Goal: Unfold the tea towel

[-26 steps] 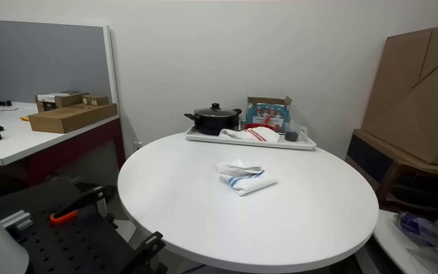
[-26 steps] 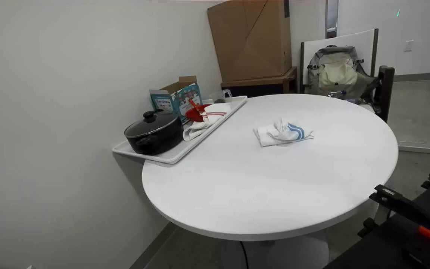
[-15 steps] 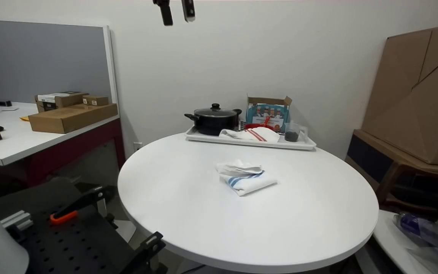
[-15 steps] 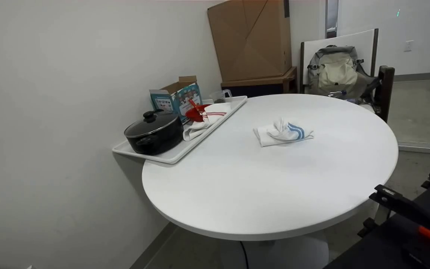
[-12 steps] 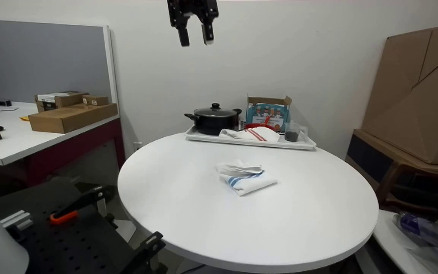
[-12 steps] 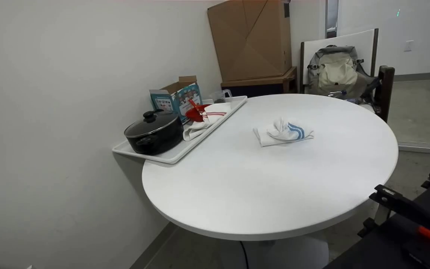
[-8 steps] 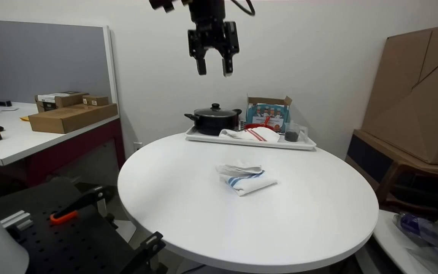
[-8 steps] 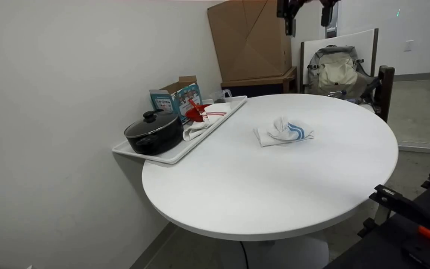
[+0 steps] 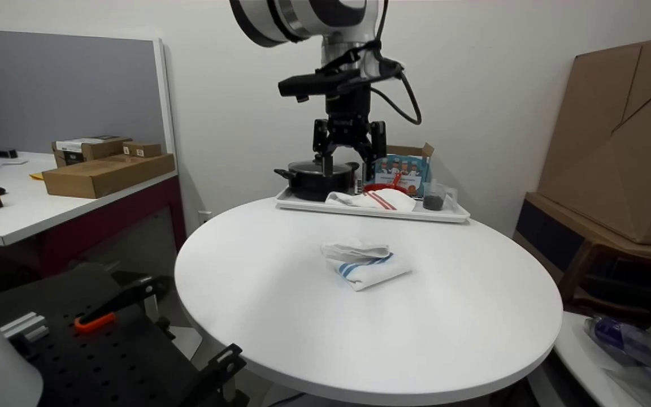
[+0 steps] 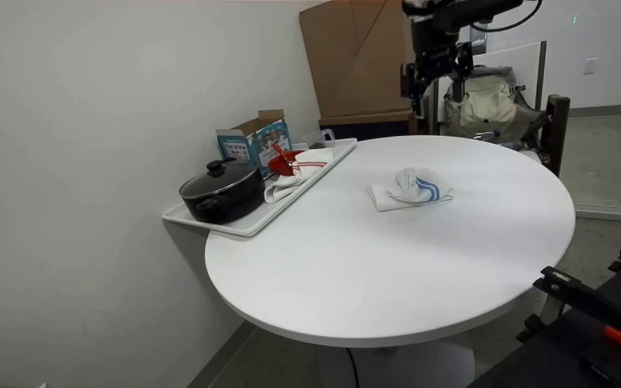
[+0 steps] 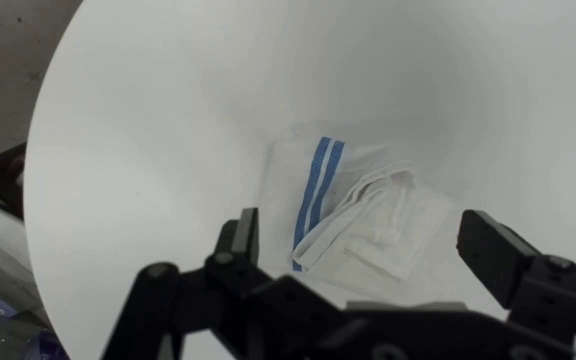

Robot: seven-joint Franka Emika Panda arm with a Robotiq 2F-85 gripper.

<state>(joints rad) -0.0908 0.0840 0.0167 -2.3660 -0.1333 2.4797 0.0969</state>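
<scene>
Fingers (image 11: 493, 255) are spread wide, clear of the towel (image 11: 348, 215) lying folded and rumpled on the surface (image 11: 143, 150). Tbh, pinching several layers at once could just lift the whole lump.

Table (image 9: 303, 339): bears the tea towel (image 9: 366, 264) and, behind it in an exterior view, the tray (image 9: 444, 216). Tray, left to right: pot (image 9: 310, 183), second towel (image 9: 383, 200), cup (image 9: 434, 198); box (image 9: 402, 168) behind the second towel. Gripper (image 9: 347, 173): above the table, apart from the tea towel.
</scene>
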